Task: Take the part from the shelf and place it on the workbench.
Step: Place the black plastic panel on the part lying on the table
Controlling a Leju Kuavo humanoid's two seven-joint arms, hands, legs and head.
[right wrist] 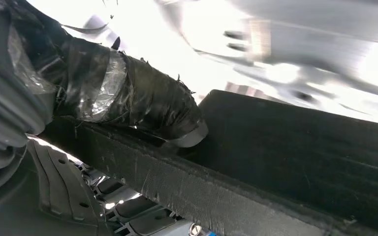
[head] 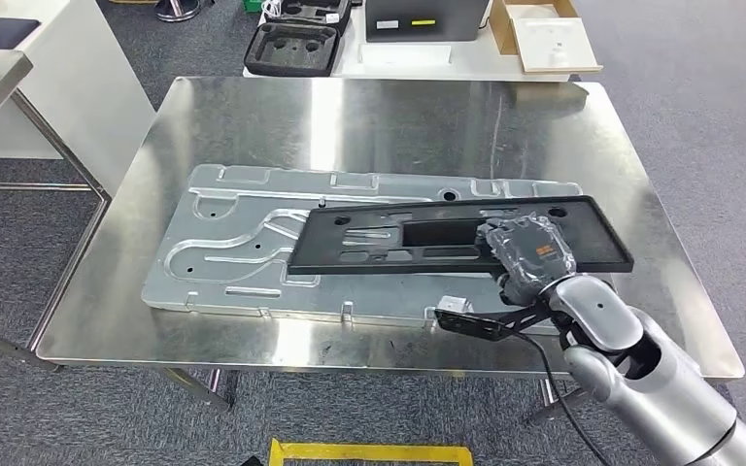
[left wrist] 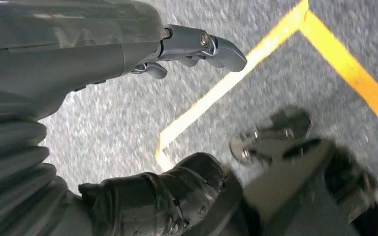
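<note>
Spanning most of the head view, the steel workbench (head: pixel 253 116) carries a large stamped aluminium plate (head: pixel 214 252), and the black rectangular part (head: pixel 389 238) is held above that plate, tilted slightly, its near-right section under the robot's right hand (head: pixel 529 250). Judging from how it sits in the hand, the part is off the shelf but still held above the plate, not yet set down.

In the right wrist view the taped thumb (right wrist: pixel 147 105) presses on the part's underside while darker fingers (right wrist: pixel 128 211) sit over its top, so this hand pinches the part between thumb and fingers. The left hand (left wrist: pixel 197 46) hangs over grey carpet (left wrist: pixel 295 69) marked with yellow tape (left wrist: pixel 344 64); its fingers look loosely curled with nothing in them.

What could go wrong from here is mostly about the release. If the fingers over the top pull away sideways instead of first loosening, they may drag the part along the plate or swing its far end, since smooth metal under it probably offers little grip. The part's right end reaches past the plate's right edge, so once it is set down a pull toward the robot could tip it off the plate. A small bracket (head: pixel 455 307) near the bench's front edge, just beside the wrist, holds the wrist camera and moves with the arm.
</note>
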